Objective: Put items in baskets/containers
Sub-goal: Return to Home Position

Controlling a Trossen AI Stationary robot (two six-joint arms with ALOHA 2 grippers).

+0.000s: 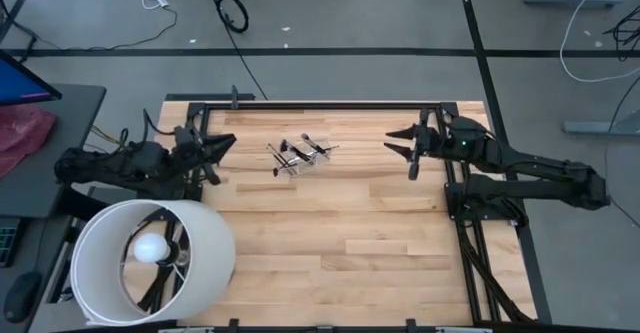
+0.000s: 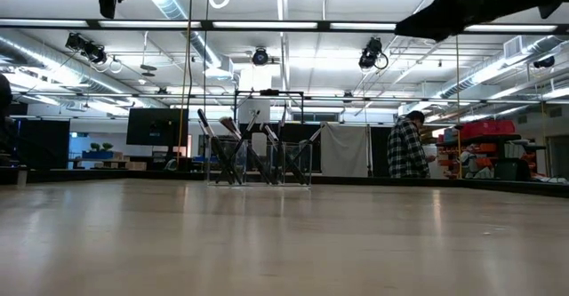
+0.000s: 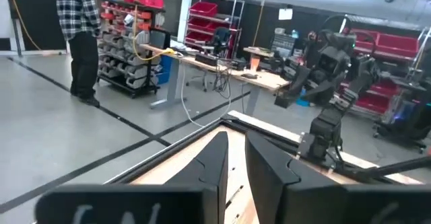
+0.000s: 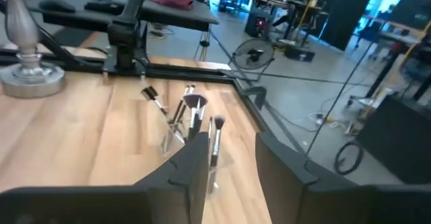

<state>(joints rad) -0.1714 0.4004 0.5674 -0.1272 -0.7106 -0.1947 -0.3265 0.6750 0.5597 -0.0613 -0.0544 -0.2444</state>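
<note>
Several slim makeup brushes (image 1: 300, 156) stand bristles-up in clear plastic cups (image 2: 258, 163) near the table's far middle, their handles leaning on the rims. The right wrist view shows the brushes (image 4: 192, 109) and a faint cup wall (image 4: 172, 140) ahead of my fingers. My left gripper (image 1: 228, 145) hovers shut to the left of the brushes. My right gripper (image 1: 392, 143) hovers open to their right. Both are raised above the table, point toward the brushes and touch nothing. The left wrist view shows bits of the brushes and my right arm (image 3: 323, 69) across the table.
A big white lampshade (image 1: 150, 263) with a bulb covers the table's near left corner. Bare wood (image 1: 340, 243) spreads over the middle and near side. A black frame rail (image 1: 330, 104) runs along the far edge. A person in a plaid shirt (image 2: 407, 149) stands in the room beyond.
</note>
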